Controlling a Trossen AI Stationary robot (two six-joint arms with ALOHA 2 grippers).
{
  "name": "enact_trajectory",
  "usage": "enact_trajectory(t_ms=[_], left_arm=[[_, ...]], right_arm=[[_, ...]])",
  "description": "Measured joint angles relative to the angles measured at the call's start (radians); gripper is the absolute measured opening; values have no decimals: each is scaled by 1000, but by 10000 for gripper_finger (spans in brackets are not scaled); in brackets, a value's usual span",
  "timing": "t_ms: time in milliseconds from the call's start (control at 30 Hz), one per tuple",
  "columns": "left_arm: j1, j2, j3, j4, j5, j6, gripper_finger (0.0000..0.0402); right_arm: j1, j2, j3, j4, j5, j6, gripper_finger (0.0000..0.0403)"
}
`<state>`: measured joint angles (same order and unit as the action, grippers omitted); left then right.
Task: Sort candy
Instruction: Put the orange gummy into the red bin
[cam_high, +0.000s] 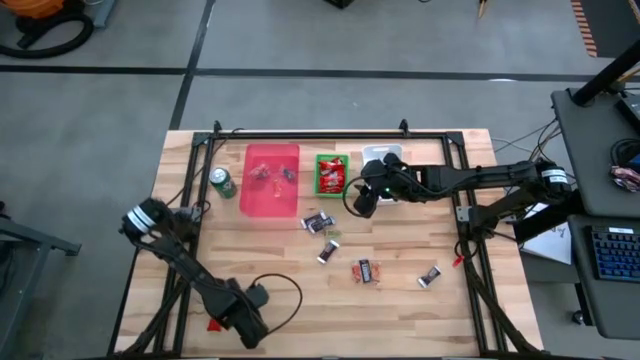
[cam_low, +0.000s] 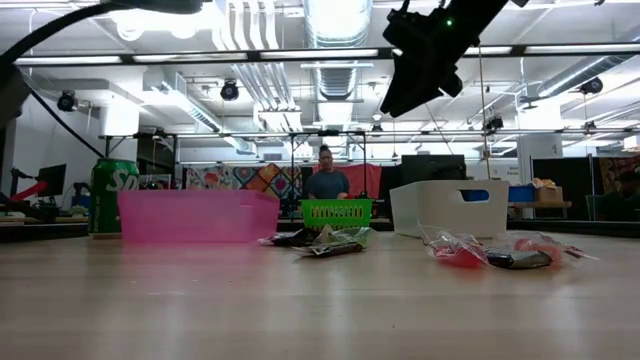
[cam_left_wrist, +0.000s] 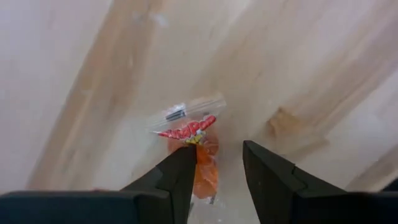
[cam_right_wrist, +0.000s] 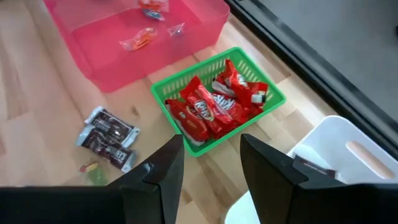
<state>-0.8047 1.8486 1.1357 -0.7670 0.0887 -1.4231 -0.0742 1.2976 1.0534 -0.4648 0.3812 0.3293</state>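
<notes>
Left pincer (cam_left_wrist: 214, 180) sits low at the near left corner of the counter (cam_high: 290, 320), fingers parted with nothing clamped; your wrist view shows a clear-wrapped orange-red sweet (cam_left_wrist: 193, 140) lying on the wood just ahead of the tips, partly behind one finger. I read that as lined up for a pick or just let go, can't tell which. That sweet is well apart from the bins, so you've got a long carry either way. Right pincer (cam_right_wrist: 210, 165) hangs above the back row, over the gap between the green basket (cam_right_wrist: 273, 99) and the white bin (cam_right_wrist: 348, 149), fingers apart and empty; from the high view it's poised over the drop zone, not over any loose piece. Containers: pink bin (cam_high: 272, 160) holds a few small clear or mixed-colour sweets (cam_right_wrist: 144, 38); the green basket is packed with red-wrapped bars (cam_right_wrist: 214, 102); the white bin shows at least one dark wrapper (cam_right_wrist: 305, 165) at its rim, rest of the inside is hidden. So the split looks to be by wrapper type. Still loose on the counter: a pair of dark/silver bars (cam_high: 318, 222) just in front of the pink bin, another dark piece (cam_high: 328, 252) nearer you, a red-and-dark one (cam_high: 365, 271) mid-counter, and a dark one (cam_high: 430, 276) to the right. Green can (cam_high: 222, 183) stands beside the pink bin, not part of the sort. Judging by what's left, you're only around halfway.
</notes>
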Motion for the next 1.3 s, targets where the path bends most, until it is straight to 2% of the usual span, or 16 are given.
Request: enact_trajectory(t_ms=[167,300,433,600,833,1133,1300], left_arm=[[-9,4,18,-21,-88,12,96],[-28,4,11,-25,-169,12,55],[-32,4,10,-28,-185,22,10],[-32,3,23,-28,-208,53,5],[-31,-36,77,-78,-302,98,1],[-15,-109,237,-353,-585,144,0],[10,-170,277,-424,-767,252,0]], right_arm=[[1,0,0,-1,-47,1,148],[10,0,0,-1,-49,1,148],[16,0,0,-1,-49,1,148],[26,0,-1,-2,-50,0,148],[59,0,-1,-2,-50,0,148],[137,0,-1,-33,-50,12,148],[205,0,-1,-70,-52,31,148]])
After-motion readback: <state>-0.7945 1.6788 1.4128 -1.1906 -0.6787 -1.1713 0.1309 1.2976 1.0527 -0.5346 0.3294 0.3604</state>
